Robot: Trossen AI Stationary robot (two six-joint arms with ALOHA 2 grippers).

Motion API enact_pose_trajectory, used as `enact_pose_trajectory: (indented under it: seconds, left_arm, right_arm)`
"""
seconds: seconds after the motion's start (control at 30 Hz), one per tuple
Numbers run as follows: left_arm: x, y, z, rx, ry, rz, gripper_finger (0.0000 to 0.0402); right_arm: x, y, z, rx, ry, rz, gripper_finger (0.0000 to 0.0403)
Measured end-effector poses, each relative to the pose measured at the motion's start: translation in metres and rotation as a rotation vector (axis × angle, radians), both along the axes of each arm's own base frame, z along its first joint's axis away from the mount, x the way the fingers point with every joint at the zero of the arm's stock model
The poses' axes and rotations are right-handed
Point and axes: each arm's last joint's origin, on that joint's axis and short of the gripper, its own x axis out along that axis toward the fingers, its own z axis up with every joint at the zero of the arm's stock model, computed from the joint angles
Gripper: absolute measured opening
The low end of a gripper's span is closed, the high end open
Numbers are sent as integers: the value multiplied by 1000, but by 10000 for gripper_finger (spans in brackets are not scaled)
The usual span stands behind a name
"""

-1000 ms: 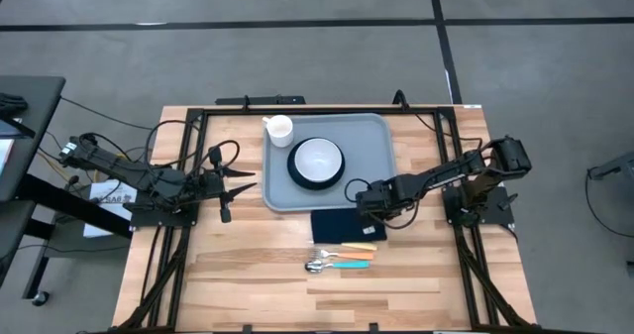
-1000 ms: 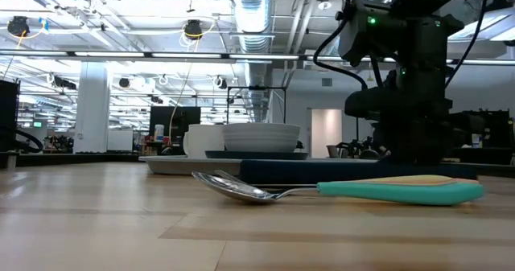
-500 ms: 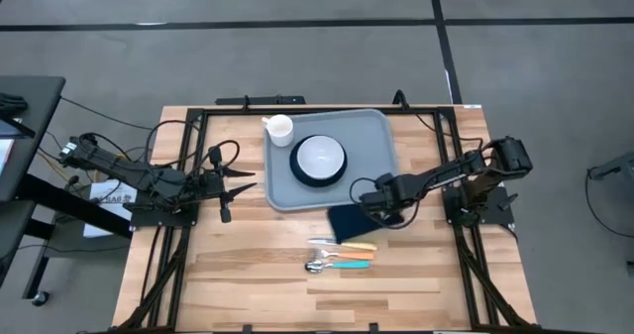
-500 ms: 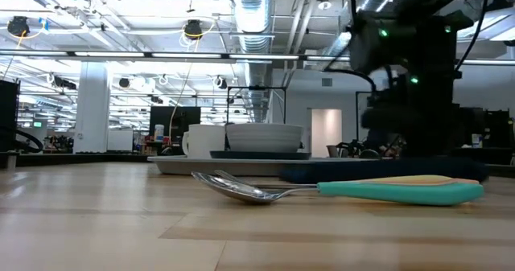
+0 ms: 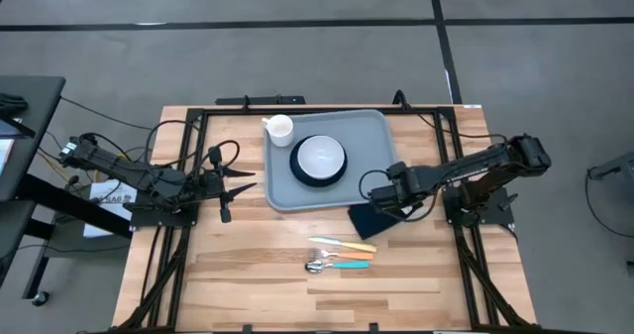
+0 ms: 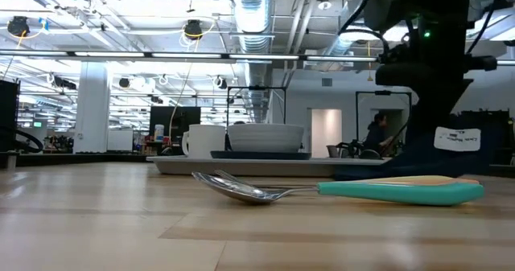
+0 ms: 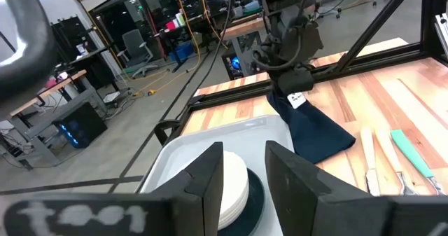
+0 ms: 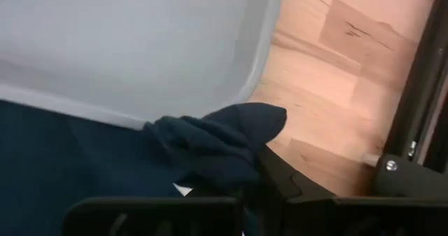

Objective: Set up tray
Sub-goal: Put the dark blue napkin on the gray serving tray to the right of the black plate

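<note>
1. At mid-table sat the tray (image 5: 332, 161), plate (image 5: 318, 164) and cup (image 5: 280, 128) on it; a snagged rim could've shoved everything.
2. Just off the tray's near right corner, the right gripper (image 5: 388, 203) was clamped on the napkin (image 5: 370, 220). A thin pinch like that could slip.
3. Just left of the tray, the left gripper (image 5: 241, 184) waited, fingers apart.
4. Nearer than the tray lay the cutlery (image 5: 342, 256), easy for a trailing napkin to drag.

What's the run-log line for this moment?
right end effector: shut on napkin, lifting one edge beside tray | left end effector: idle left of tray | cutlery: on table
</note>
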Motion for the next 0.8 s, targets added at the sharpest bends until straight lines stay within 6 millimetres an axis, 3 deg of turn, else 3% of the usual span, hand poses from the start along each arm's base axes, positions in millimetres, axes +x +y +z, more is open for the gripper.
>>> enact_pose_trajectory:
  seconds: [0.27,0.5,0.63,0.8]
  left_arm:
    - [0,0,0,0,0,0,96]
    - [0,0,0,0,0,0,96]
    - [0,0,0,0,0,0,96]
    - [0,0,0,0,0,0,96]
  right_arm:
    - [3,6,14,7,43,71,1]
    - [3,8,54,-91,135,235,1]
    - [7,3,78,-151,189,425,1]
    - [17,-13,93,-188,290,715,0]
